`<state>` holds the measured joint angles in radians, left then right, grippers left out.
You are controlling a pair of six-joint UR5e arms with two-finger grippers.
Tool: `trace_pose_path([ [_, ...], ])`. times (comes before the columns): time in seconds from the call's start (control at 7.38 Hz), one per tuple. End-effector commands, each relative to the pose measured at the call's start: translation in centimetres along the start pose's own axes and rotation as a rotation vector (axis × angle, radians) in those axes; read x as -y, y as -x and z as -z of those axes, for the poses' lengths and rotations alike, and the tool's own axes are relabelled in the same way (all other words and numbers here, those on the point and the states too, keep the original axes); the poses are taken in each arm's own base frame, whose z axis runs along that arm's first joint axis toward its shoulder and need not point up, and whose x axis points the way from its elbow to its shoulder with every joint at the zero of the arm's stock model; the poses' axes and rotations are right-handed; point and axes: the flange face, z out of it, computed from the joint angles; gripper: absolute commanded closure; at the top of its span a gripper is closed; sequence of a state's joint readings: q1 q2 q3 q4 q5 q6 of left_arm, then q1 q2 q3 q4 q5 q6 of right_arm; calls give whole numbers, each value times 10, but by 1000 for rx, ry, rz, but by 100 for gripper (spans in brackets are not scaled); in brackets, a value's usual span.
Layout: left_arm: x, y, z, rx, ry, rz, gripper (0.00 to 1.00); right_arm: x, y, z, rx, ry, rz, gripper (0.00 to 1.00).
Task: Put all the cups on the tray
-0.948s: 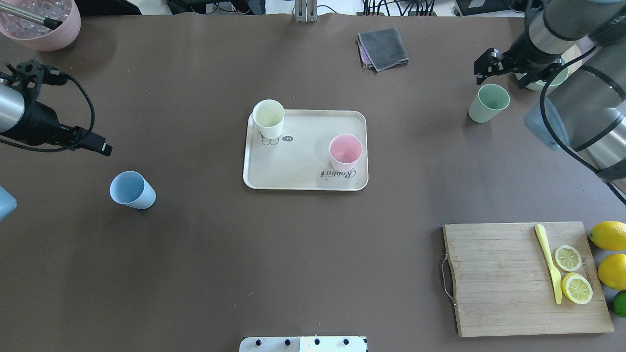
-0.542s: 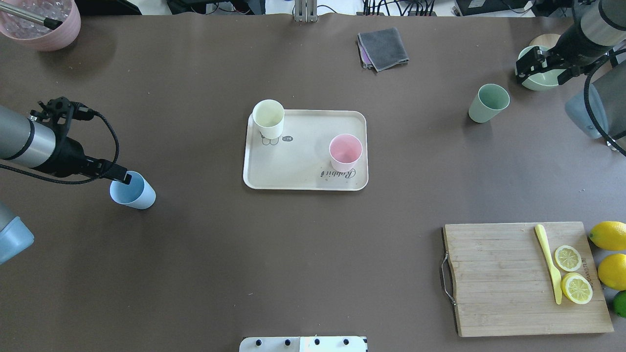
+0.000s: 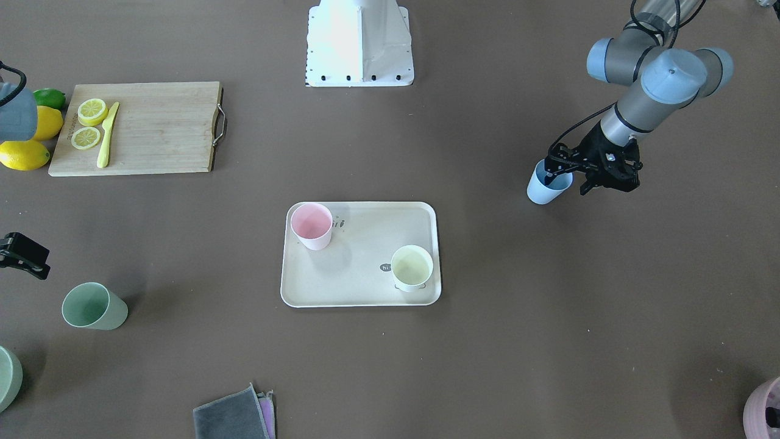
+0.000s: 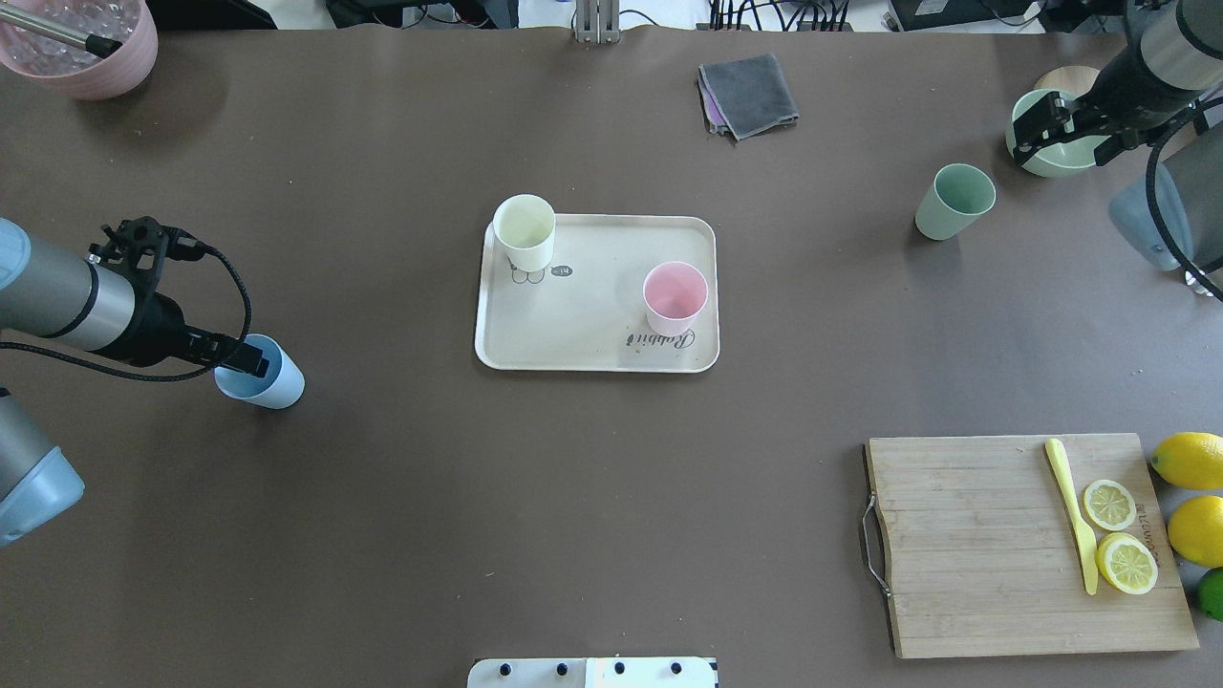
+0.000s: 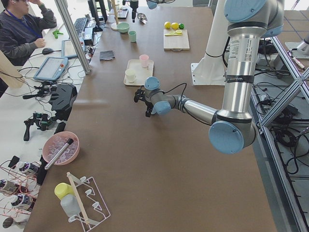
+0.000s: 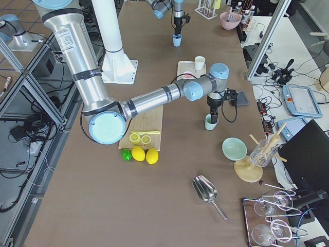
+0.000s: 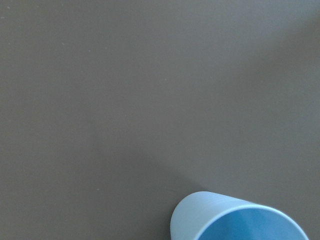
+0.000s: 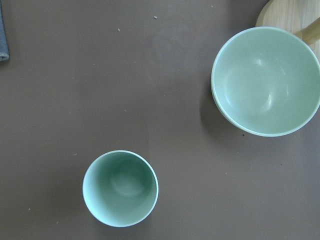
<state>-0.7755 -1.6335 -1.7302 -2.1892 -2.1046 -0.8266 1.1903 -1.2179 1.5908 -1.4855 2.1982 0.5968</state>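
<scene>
The cream tray lies at mid-table with the cream-yellow cup at its far left corner and the pink cup at its right. The light blue cup stands upright on the table at the left. My left gripper is open at its rim, with one finger inside the cup and one outside. The sage green cup stands at the far right and shows from above in the right wrist view. My right gripper is open and empty, raised to the right of the green cup.
A pale green bowl sits behind my right gripper. A grey cloth lies at the back. A wooden cutting board with lemon slices and a yellow knife is front right, with lemons beside it. A larger pink vessel stands back left.
My left gripper has swung toward the front and right onto the blue cup's rim. My right gripper has drawn back to the right, from beside the green cup to in front of the bowl.
</scene>
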Motion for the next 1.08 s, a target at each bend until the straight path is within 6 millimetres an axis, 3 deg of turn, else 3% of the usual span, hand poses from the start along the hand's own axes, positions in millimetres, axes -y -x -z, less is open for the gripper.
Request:
trace_pose_path([
  [0.0, 1, -7, 1, -10, -10, -18, 100, 0, -1, -1, 0, 1, -1, 0],
  [0.27, 7, -29, 17, -47, -26, -40, 100, 0, -1, -1, 0, 1, -4, 0],
  [0.41, 19, -52, 24, -78, -8, -40, 100, 0, -1, -1, 0, 1, -4, 0],
  [0.81, 99, -170, 54, -63, 13, 20, 100, -6, -12, -8, -10, 15, -13, 0],
  [0.95, 104, -204, 39, -77, 35, 26, 100, -7, -12, -9, -11, 16, -16, 0],
])
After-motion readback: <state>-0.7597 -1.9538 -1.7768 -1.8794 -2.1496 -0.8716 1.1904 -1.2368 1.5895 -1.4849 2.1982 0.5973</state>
